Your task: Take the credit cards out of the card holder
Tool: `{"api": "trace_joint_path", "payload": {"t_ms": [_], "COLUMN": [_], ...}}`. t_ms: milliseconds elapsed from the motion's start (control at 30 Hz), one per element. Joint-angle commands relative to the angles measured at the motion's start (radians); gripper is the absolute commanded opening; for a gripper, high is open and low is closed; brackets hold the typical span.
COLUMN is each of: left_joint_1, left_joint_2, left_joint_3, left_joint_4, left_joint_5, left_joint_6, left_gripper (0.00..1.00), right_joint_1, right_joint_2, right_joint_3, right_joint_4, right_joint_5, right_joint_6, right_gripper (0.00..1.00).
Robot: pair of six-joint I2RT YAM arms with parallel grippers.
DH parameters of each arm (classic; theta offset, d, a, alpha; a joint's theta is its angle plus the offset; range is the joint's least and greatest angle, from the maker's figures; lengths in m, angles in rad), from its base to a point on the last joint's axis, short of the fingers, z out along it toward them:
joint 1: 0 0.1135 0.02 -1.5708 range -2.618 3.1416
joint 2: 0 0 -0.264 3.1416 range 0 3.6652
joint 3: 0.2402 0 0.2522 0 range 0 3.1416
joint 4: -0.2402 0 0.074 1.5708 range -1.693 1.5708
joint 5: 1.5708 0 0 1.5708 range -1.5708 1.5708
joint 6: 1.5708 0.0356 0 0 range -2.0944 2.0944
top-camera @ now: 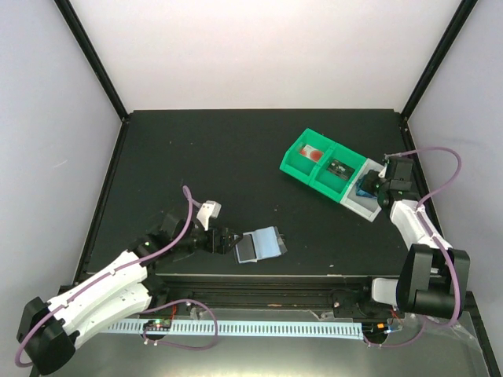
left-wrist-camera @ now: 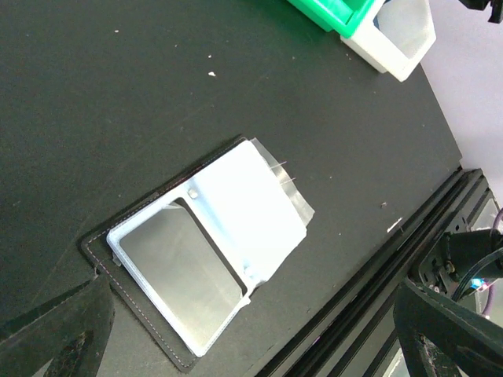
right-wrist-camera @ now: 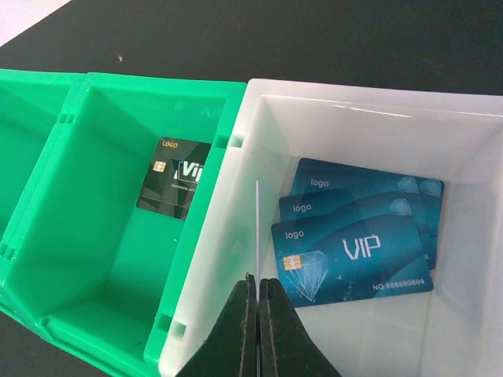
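Seen from above, the open card holder lies on the bench just right of the left tool, well apart from the right tool over the tray. The left wrist shows its tool gaping and empty, with the holder lying slantwise just ahead. The right wrist shows its tool pinched on what seems an edge-on card above three credit cards in the tray's white end.

It was a robotics lab bench: a black table boxed in by plain white walls and black frame posts, with cabled robot arms bolted at its edge.
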Motion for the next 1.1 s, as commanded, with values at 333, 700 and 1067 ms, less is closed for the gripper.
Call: {"api": "trace_joint_path", "payload": {"t_ms": [333, 700, 1067], "left_joint_1": [0.010, 0.010, 0.012], "left_joint_2": [0.011, 0.006, -0.002], "left_joint_3": [-0.002, 0.002, 0.001], "left_joint_4": [0.026, 0.017, 0.008], "left_joint_5": [0.020, 0.021, 0.020], "left_joint_6": [-0.003, -0.002, 0.000], "left_gripper": [0.99, 0.99, 0.99], "right_joint_1": [-0.007, -0.007, -0.007], "right_joint_2": [0.103, 0.168, 0.178], "right_joint_3": [-0.019, 0.012, 0.054], "right_joint_4": [0.161, 0.138, 0.065], "right_joint_5": [-0.045, -0.003, 0.058], "right_joint_6": [-0.034, -0.040, -0.023], "right_gripper": [0.02, 0.08, 0.21]}}
